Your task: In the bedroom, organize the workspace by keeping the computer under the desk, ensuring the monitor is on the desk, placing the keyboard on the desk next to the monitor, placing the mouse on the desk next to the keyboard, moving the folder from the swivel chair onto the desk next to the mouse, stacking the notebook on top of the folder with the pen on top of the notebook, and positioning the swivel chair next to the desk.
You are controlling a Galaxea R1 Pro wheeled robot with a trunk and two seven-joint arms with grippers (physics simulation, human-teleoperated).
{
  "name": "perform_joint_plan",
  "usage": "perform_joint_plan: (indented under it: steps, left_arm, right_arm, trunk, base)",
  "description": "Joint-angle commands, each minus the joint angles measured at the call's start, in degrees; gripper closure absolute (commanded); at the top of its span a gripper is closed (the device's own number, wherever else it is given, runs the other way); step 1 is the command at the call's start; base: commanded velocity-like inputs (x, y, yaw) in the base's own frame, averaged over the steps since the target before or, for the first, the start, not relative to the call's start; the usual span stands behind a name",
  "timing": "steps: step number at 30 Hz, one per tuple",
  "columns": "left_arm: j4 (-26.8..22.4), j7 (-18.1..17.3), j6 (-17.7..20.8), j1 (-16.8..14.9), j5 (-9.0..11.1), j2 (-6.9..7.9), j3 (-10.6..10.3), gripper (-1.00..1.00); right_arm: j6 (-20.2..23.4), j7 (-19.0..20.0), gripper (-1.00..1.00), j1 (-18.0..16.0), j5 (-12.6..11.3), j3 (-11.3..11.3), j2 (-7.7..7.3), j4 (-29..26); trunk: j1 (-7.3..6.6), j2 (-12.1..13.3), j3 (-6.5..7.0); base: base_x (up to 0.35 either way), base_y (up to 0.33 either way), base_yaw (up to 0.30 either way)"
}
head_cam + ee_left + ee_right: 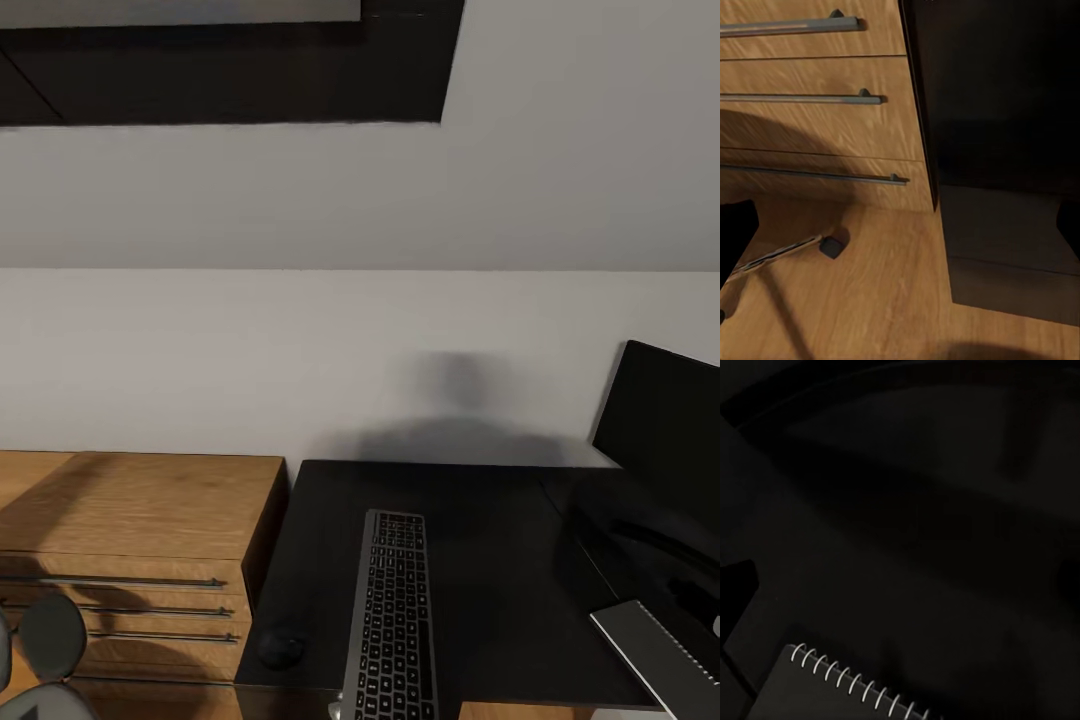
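The black desk [480, 520] fills the lower middle of the head view. On it the long keyboard [390, 620] lies lengthwise, and the small black mouse [281, 648] sits to its left at the desk's corner. At the right stands the monitor [665, 430] on its ring stand [640, 540]. A grey flat slab [655, 655] lies in front of it. My right gripper [900, 581] hangs open over the desk, above a spiral-bound notebook [832, 690]. My left gripper [900, 229] is open above the floor beside the desk's black side [997, 97]. A leg and castor of the swivel chair [825, 246] show there.
A low wooden drawer cabinet [130, 560] with long metal handles [795, 98] stands against the desk's left side. Grey rounded parts [52, 635] show at the lower left of the head view. A grey wall runs behind, with a dark-framed skylight [230, 60] above.
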Motion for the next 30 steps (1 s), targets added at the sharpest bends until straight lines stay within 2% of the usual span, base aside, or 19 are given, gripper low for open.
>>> perform_joint_plan:
  steps: [1, 3, 10, 27, 30]
  left_arm:
    - [0.01, 0.38, -0.06, -0.04, 0.23, -0.02, -0.51, -1.0]
    - [-0.01, 0.39, -0.09, -0.04, 0.23, -0.05, -0.53, -1.0]
    - [-0.07, 0.44, -0.11, -0.04, 0.23, -0.11, -0.56, -1.0]
    - [-0.09, 0.42, -0.04, -0.04, 0.23, -0.13, -0.56, -1.0]
    - [-0.09, 0.42, -0.04, -0.04, 0.23, -0.13, -0.56, -1.0]
  right_arm:
    - [0.39, 0.03, -1.0, -0.02, -0.6, 0.09, 0.0, -0.12]
    - [1.04, 0.96, -1.0, -0.02, -0.6, 0.08, 0.0, -0.12]
    - [3.42, 2.21, -1.0, 0.03, -0.61, 0.08, -0.01, -0.18]
    - [4.02, 2.44, -1.0, -0.02, -0.61, 0.07, -0.01, -0.14]
    - [4.02, 2.44, -1.0, -0.02, -0.61, 0.07, -0.01, -0.13]
  trunk:
    - [0.0, -0.05, -0.07]
    - [0.0, -0.05, -0.07]
    - [1.54, -2.85, -1.33]
    - [5.27, -9.67, -4.38]
    - [5.27, -9.67, -4.38]
  base:
    - [0.0, -0.006, 0.0]
    - [0.0, -0.003, 0.0]
    - [0.0, -0.001, 0.0]
    - [0.0, 0.0, 0.0]
    - [0.0, 0.0, 0.0]
